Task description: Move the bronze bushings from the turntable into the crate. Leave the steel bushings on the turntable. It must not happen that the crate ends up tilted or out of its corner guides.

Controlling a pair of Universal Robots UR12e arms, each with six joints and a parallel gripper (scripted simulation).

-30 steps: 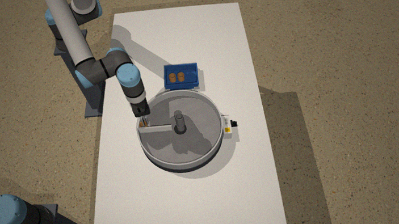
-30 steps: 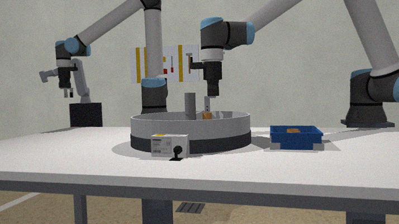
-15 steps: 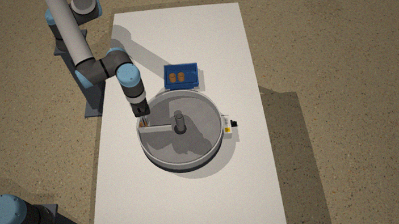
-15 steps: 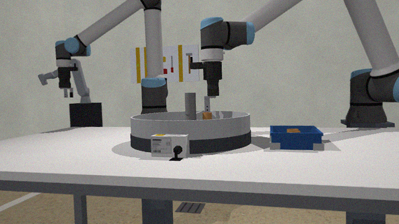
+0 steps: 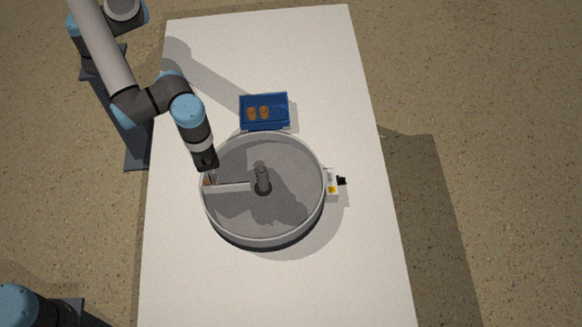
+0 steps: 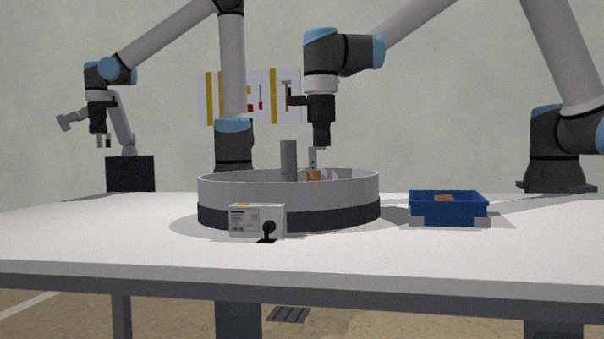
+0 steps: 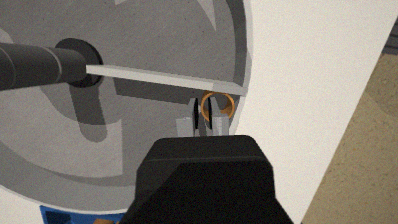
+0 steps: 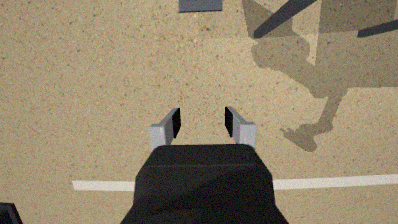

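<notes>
A bronze bushing (image 5: 205, 181) (image 6: 313, 176) (image 7: 232, 107) is in the turntable (image 5: 297, 161) (image 6: 330, 198) (image 7: 165, 30) beside the white divider, near the outer wall. My left gripper (image 5: 209, 177) (image 6: 312, 166) (image 7: 203, 107) is narrowly open over it, with one fingertip over or in the bore and the other outside; a gap shows around the bushing's wall. Two bronze bushings (image 5: 251, 114) (image 5: 263, 112) stand in the blue crate (image 5: 265, 126) (image 6: 448, 213). The crate looks level between its guides (image 6: 415, 221) (image 6: 482, 222). My right gripper (image 6: 103, 141) (image 8: 202, 116) is open and empty, away from the table. No steel bushing is visible.
The turntable has a raised rim, a tall centre post (image 5: 262, 176) (image 6: 288, 160) (image 7: 30, 66) and the divider (image 5: 226, 188) (image 7: 155, 77). A white box (image 5: 331, 191) (image 6: 256, 220) with a black knob sits beside the turntable. The crate stands close to its rim.
</notes>
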